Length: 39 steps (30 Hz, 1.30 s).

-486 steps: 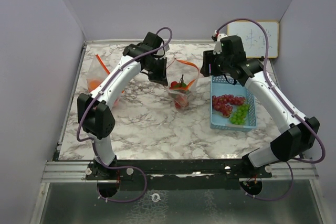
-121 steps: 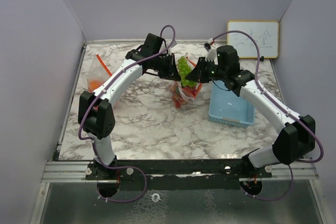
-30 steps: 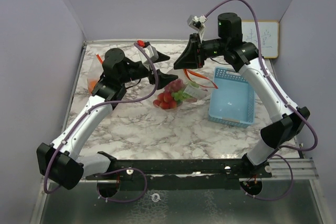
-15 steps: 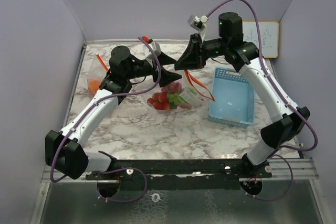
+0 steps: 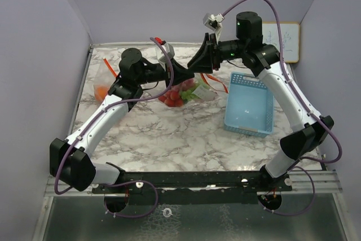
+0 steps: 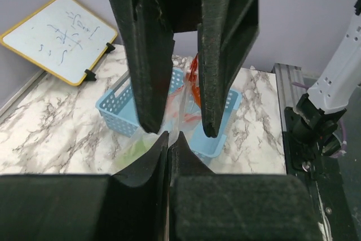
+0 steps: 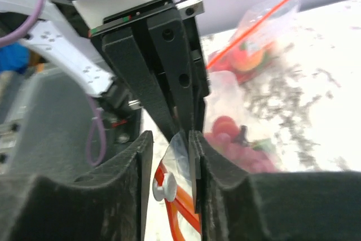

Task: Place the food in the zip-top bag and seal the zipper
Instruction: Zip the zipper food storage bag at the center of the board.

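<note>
Left gripper (image 6: pixel 169 138) pinching almost closed on clear rim of zip-top bag (image 7: pixel 224 91), keeping mouth taut. Right gripper (image 7: pixel 169 137) facing it, narrow, straddling orange zipper (image 6: pixel 193 80); not gripping. Food (image 7: pixel 225 134) hanging inside bag below 2 claws. Probably lining up for sealing.

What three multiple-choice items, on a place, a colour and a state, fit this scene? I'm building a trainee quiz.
1. Where is the basket relative to the bag? A beneath it; B on the right arm's side; C on the left arm's side.
2. What colour is the bag's zipper strip? A green; B black; C orange.
3. Who grips the bag? A neither hand; B both hands; C only the left hand.
Key: B, the basket stands to the bag's right; C, the strip shows orange; C, only the left hand pinches its plastic.
</note>
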Tool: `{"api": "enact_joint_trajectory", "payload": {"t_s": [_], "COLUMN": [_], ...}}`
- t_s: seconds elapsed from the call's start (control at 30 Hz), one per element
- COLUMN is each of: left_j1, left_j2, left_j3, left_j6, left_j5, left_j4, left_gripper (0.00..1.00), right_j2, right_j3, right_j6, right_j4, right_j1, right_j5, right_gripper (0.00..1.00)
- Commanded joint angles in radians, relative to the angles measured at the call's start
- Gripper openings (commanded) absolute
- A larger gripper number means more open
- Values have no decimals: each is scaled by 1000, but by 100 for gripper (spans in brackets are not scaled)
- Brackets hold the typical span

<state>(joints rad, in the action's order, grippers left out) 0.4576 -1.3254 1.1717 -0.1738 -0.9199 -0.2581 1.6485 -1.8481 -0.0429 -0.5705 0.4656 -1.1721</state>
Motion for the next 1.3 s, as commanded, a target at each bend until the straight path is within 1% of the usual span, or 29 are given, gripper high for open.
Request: {"api": "enact_joint_trajectory", "payload": {"t_s": [0.0,0.1,0.17,0.3,0.33,0.43,0.6,0.83,0.9,0.97,1.0,1.03,1.1,1.13,1.27], "left_j1": [-7,-7,-7,-7,-6,-7,-5,-6,-7,-7,-6,-7,-7,-7,-8], "left_j2": [5,9,13,17,18,22,29,33,33,31,32,31,31,31,28], "left_j3": [74,90,93,98,97,98,101,103,103,104,104,106,108,109,113], "left_j6": [-14,5,9,14,17,30,36,52,57,58,58,58,62,66,73], "left_j5": [70,97,98,98,101,106,106,111,112,112,113,114,118,119,127], "left_j4": [10,50,59,70,76,94,102,113,117,118,120,119,125,128,137], "left_gripper": [0,0,0,0,0,0,0,0,0,0,0,0,0,0,0], "right_j2": [-40,-75,-88,-124,-130,-140,-131,-101,-94,-83,-77,-70,-58,-54,-59], "right_j3": [-63,-50,-48,-10,-2,13,26,60,67,70,69,68,65,64,76], "right_j6": [98,126,131,111,109,104,104,88,82,76,73,69,67,67,71], "right_j4": [-71,-64,-54,22,35,55,45,60,69,77,80,82,81,80,77], "right_j1": [4,4,4,4,3,1,-14,-30,-31,-31,-31,-32,-32,-33,-37], "right_j5": [282,365,366,317,298,272,207,188,180,163,156,151,143,140,139], "right_gripper": [40,58,62,63,65,66,65,62,59,55,51,45,28,21,8]}}
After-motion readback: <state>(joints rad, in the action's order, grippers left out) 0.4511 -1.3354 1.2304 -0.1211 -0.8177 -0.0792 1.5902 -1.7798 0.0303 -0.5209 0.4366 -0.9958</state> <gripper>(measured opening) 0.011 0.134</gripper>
